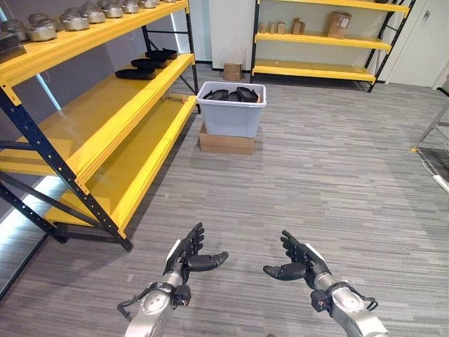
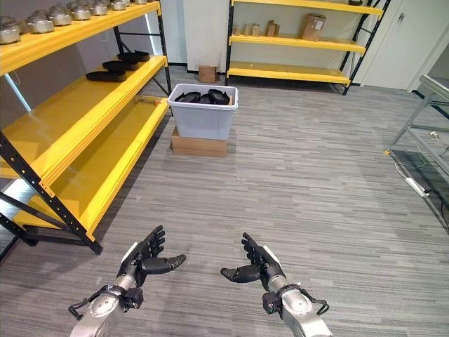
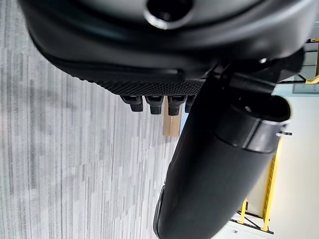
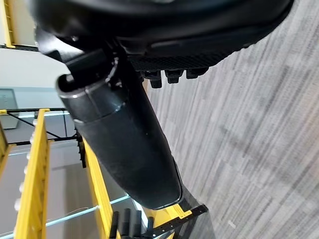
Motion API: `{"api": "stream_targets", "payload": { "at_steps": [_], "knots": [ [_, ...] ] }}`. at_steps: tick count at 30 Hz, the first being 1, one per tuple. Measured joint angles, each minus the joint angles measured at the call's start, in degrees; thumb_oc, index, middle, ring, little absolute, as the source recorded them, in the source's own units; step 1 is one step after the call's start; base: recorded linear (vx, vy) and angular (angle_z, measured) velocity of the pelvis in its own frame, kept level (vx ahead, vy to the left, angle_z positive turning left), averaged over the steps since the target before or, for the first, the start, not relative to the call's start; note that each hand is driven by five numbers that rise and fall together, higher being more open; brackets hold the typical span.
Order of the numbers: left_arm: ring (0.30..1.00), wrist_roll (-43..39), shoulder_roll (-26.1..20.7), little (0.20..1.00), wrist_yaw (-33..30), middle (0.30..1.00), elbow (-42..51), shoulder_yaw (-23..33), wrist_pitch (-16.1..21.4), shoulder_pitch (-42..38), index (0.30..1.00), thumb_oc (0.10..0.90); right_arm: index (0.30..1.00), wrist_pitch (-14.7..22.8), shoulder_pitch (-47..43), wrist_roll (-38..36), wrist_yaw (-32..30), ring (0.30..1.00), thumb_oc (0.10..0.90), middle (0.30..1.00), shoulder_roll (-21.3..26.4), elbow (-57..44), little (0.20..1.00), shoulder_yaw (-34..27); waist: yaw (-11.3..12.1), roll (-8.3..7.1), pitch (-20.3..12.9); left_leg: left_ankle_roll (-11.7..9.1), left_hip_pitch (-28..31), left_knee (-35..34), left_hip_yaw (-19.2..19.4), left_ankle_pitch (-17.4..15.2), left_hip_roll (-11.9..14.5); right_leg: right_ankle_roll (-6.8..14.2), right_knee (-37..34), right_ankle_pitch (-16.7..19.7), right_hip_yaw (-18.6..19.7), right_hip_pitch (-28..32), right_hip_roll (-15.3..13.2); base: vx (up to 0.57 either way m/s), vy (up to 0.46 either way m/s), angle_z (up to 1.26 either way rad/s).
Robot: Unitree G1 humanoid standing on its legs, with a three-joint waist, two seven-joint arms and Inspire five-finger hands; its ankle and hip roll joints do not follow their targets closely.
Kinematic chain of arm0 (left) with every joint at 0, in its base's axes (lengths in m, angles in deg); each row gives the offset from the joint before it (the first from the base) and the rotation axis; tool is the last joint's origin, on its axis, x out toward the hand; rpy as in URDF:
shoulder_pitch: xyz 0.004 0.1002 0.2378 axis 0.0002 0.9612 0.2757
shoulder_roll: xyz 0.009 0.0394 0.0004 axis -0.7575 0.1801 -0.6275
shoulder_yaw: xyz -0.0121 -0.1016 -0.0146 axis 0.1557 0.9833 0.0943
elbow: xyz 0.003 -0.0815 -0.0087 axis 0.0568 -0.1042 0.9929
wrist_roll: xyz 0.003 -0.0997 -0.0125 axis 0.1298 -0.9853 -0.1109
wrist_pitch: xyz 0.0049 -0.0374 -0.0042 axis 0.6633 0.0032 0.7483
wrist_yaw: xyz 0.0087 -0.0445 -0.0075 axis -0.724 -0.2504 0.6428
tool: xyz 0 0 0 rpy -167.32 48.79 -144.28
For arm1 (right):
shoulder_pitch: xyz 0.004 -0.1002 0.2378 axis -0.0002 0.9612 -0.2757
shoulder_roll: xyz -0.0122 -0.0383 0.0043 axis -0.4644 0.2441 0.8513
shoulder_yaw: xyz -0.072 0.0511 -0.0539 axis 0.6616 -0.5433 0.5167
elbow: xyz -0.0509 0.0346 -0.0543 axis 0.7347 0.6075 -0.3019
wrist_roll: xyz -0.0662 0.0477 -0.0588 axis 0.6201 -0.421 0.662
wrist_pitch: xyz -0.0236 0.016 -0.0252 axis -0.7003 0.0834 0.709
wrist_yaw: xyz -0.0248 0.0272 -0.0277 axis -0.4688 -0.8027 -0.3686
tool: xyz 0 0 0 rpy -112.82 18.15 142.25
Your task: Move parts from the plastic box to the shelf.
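Observation:
A pale grey plastic box (image 1: pixel 231 112) stands on a flat cardboard box (image 1: pixel 226 142) on the floor ahead, filled with black parts (image 1: pixel 231 94). The yellow shelf (image 1: pixel 105 119) runs along the left; several black parts (image 1: pixel 146 64) lie on its middle level at the far end. My left hand (image 1: pixel 186 257) and right hand (image 1: pixel 300 264) hover high above the floor, far short of the box, palms facing each other, fingers straight, thumbs pointing inward, both empty. The left hand (image 3: pixel 199 164) and the right hand (image 4: pixel 124 134) also show in their wrist views, holding nothing.
Metal parts (image 1: pixel 77 17) line the shelf's top level. A second yellow shelf (image 1: pixel 323 45) with cartons stands at the back wall, a small cardboard box (image 1: pixel 232 71) on the floor before it. A metal frame (image 1: pixel 435 133) is at the right edge. Grey floor (image 1: pixel 323 182) lies between.

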Motion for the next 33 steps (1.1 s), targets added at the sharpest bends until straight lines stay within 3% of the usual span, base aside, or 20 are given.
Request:
{"api": "stream_targets", "payload": {
  "at_steps": [3,4,5,6,7,8,10,11,12,13,14,15,17,18,21,24,27,31,32,33],
  "knots": [
    [1.000,0.4,-0.3,1.000,0.0,1.000,-0.7,-1.0,0.1,-2.7,1.000,0.900,1.000,0.1,0.1,0.5,0.1,1.000,0.900,1.000,-0.2,0.0,1.000,0.1,-1.3,-0.26,3.4,3.1,-0.4,2.4,-0.2,-1.5,-3.6,2.5,21.1,3.4,2.3,-11.2,-4.0,0.04,0.250,0.09],
    [1.000,0.4,-0.3,1.000,0.0,1.000,-0.7,-2.4,0.2,-3.3,1.000,0.900,1.000,0.3,0.0,1.2,0.1,1.000,0.900,1.000,0.5,-0.2,1.000,0.0,-1.5,0.74,5.5,6.4,-3.0,8.5,-0.8,-3.8,-4.8,2.6,28.3,7.6,4.1,-15.4,-6.3,0.26,0.157,-0.02],
    [1.000,0.5,-0.1,1.000,0.2,1.000,-0.7,-4.2,0.2,-3.2,1.000,0.900,1.000,0.0,0.1,1.5,0.1,1.000,0.900,1.000,1.5,-0.1,1.000,0.0,-1.3,4.08,7.1,8.4,-3.0,7.6,-0.4,-4.5,-4.6,1.9,30.5,8.8,1.9,-18.9,-7.2,0.33,0.070,-0.06],
    [1.000,0.5,-0.1,1.000,0.0,1.000,-0.8,-4.2,0.2,-3.2,1.000,0.900,1.000,-0.1,0.0,1.5,0.1,1.000,0.900,1.000,1.2,-0.4,1.000,0.0,-1.4,6.68,7.3,5.9,-3.1,2.8,-1.4,-5.6,-4.2,1.4,25.5,4.1,-3.2,-20.1,-6.2,0.60,-0.091,0.05],
    [1.000,0.5,-1.2,1.000,0.1,1.000,-0.8,-2.9,0.3,-4.0,1.000,0.900,1.000,0.1,0.8,1.4,0.6,1.000,0.900,1.000,0.2,-2.1,1.000,-0.1,-2.1,3.76,8.0,8.3,-4.5,7.6,2.3,-8.2,-6.7,4.5,18.9,0.4,-3.6,-20.2,-9.0,0.54,-0.169,0.36],
    [1.000,0.5,-1.6,1.000,0.0,1.000,-0.9,-0.6,0.1,-5.3,1.000,0.900,1.000,0.5,1.1,1.2,1.1,1.000,0.900,1.000,0.0,-4.8,1.000,-0.2,-4.0,2.27,9.3,7.3,-4.3,8.0,1.5,-4.7,-6.8,6.5,10.4,-2.5,-2.7,-18.2,-6.9,0.57,-0.201,0.51],
    [1.000,0.5,-1.8,1.000,-0.6,1.000,-3.4,1.5,0.6,-10.1,1.000,0.900,1.000,0.5,1.1,1.1,0.5,1.000,0.900,1.000,-1.7,-4.4,1.000,-0.7,-5.7,-3.36,10.4,1.8,-6.6,10.7,1.8,-8.7,-9.3,5.4,-10.7,-2.3,-3.0,-15.2,-5.5,0.45,-0.180,1.10],
    [1.000,0.5,-1.7,1.000,-0.6,1.000,-3.9,1.0,1.0,-10.3,1.000,0.900,1.000,0.6,0.4,1.1,0.6,1.000,0.900,1.000,-1.2,-3.5,1.000,-1.0,-6.3,-3.91,10.7,7.6,-7.0,22.4,-1.8,-17.0,-9.2,6.7,-12.6,0.6,-1.4,-14.3,-6.5,0.68,-0.387,0.62],
    [1.000,0.5,-0.7,1.000,-1.0,1.000,-5.6,1.6,1.0,-8.0,1.000,0.900,1.000,0.2,-0.9,1.0,0.3,1.000,0.900,1.000,-2.0,-1.6,1.000,-1.2,-5.3,-3.48,10.1,5.8,-4.5,22.9,-0.7,-18.8,-9.3,3.0,-13.5,3.5,-2.5,-13.3,-5.3,0.69,-0.426,0.66],
    [1.000,0.5,1.8,1.000,-1.1,1.000,-5.6,-1.4,0.8,-5.0,1.000,0.900,1.000,-0.3,0.6,1.1,0.1,1.000,0.900,1.000,-1.5,-0.3,1.000,-1.9,-7.1,0.83,8.7,1.5,4.3,12.4,-4.9,-17.8,-7.8,-4.7,-3.7,2.2,-3.4,-9.8,2.6,0.89,-0.702,0.71],
    [1.000,0.5,3.0,1.000,-0.6,1.000,-4.1,-3.9,0.9,-2.7,1.000,0.900,1.000,0.1,1.9,1.0,0.5,1.000,0.900,1.000,-0.5,-1.3,1.000,-1.6,-7.7,2.99,5.9,-0.4,8.6,9.5,-4.6,-15.4,-5.2,-9.5,1.8,-1.5,-5.7,-7.5,10.9,0.70,-0.589,1.29],
    [1.000,0.2,2.5,1.000,-0.8,1.000,-2.6,-4.6,0.8,-2.4,1.000,0.900,1.000,0.7,1.0,0.8,0.7,1.000,0.900,1.000,-1.0,-0.3,1.000,-1.7,-7.3,1.35,5.4,-1.6,7.2,15.1,-4.6,-16.1,-6.3,-12.8,3.9,-4.3,-7.1,-6.7,12.2,0.65,-0.656,0.64],
    [1.000,0.0,2.4,1.000,-0.4,1.000,-0.1,-4.6,1.1,-0.9,1.000,0.900,1.000,0.7,1.1,0.6,0.8,1.000,0.900,1.000,-0.9,-0.3,1.000,-1.7,-6.0,-2.13,3.3,-2.6,1.6,29.0,-2.1,-16.1,-8.5,-17.5,-0.1,-3.4,-7.3,-4.2,12.6,0.29,-0.450,-0.03],
    [1.000,-0.1,2.9,1.000,0.3,1.000,-0.1,-4.6,1.2,-0.2,1.000,0.900,1.000,1.1,0.3,0.1,1.1,1.000,0.900,1.000,0.9,0.7,1.000,-1.8,-3.7,0.15,1.1,-4.2,-9.1,51.7,-1.9,-12.4,-5.1,-18.7,-3.2,-4.6,-6.2,-0.9,13.8,0.26,-0.387,-0.32],
    [1.000,-0.2,0.1,1.000,0.1,1.000,0.6,-2.1,1.3,-0.4,1.000,0.900,1.000,1.4,0.3,-1.0,0.9,1.000,0.900,1.000,0.8,-0.1,1.000,-2.1,-1.9,-1.08,1.3,-4.1,-15.3,61.3,-6.5,-11.9,2.3,-19.0,-3.1,-8.8,-2.1,3.8,14.5,0.30,-0.214,-0.31],
    [1.000,-0.2,-1.3,1.000,0.1,1.000,0.8,0.2,1.2,-0.7,1.000,0.900,1.000,1.5,-2.1,-1.0,-0.1,1.000,0.900,1.000,0.6,-0.2,1.000,-2.6,0.5,-3.53,4.5,-3.6,-22.5,48.4,-8.0,-14.7,0.8,-16.8,-8.4,-8.6,3.4,10.7,12.1,0.32,-0.029,-0.64],
    [1.000,-0.2,-1.0,1.000,0.3,1.000,0.2,0.6,1.2,2.0,1.000,0.900,1.000,1.7,-1.2,-1.0,0.1,1.000,0.900,1.000,1.0,-0.2,1.000,-2.0,0.6,-3.66,5.4,-1.6,-23.7,21.9,-6.8,-7.4,-1.2,-10.5,-9.4,-11.3,4.9,17.8,11.0,0.34,0.052,-0.56],
    [1.000,-0.1,-0.7,1.000,0.3,1.000,0.1,0.6,1.2,2.6,1.000,0.900,1.000,2.2,0.2,-0.9,0.2,1.000,0.900,1.000,2.4,-0.2,1.000,-1.9,0.9,-0.20,4.6,-1.2,-23.3,4.0,-6.1,-3.8,-2.1,-7.6,-13.7,-14.7,5.9,25.9,11.6,0.30,0.022,-0.63],
    [1.000,-0.1,-0.3,1.000,0.3,1.000,0.1,0.6,1.2,2.6,1.000,0.900,1.000,2.0,1.0,-0.9,0.2,1.000,0.900,1.000,3.0,-0.2,1.000,-1.8,0.2,0.70,4.4,0.0,-22.8,2.9,-7.3,-4.9,-3.3,-6.2,-13.7,-15.9,7.4,27.0,12.2,0.22,0.031,-0.49],
    [1.000,0.0,0.4,1.000,0.3,1.000,-0.1,0.6,1.1,2.7,1.000,0.900,1.000,1.4,3.2,-0.8,0.1,1.000,0.900,1.000,2.9,0.1,1.000,-1.7,0.2,0.70,4.1,4.1,-20.6,3.1,-8.9,-1.9,-3.8,-3.7,-12.1,-17.7,8.0,29.6,12.5,0.44,0.097,-0.24]
  ]
}}
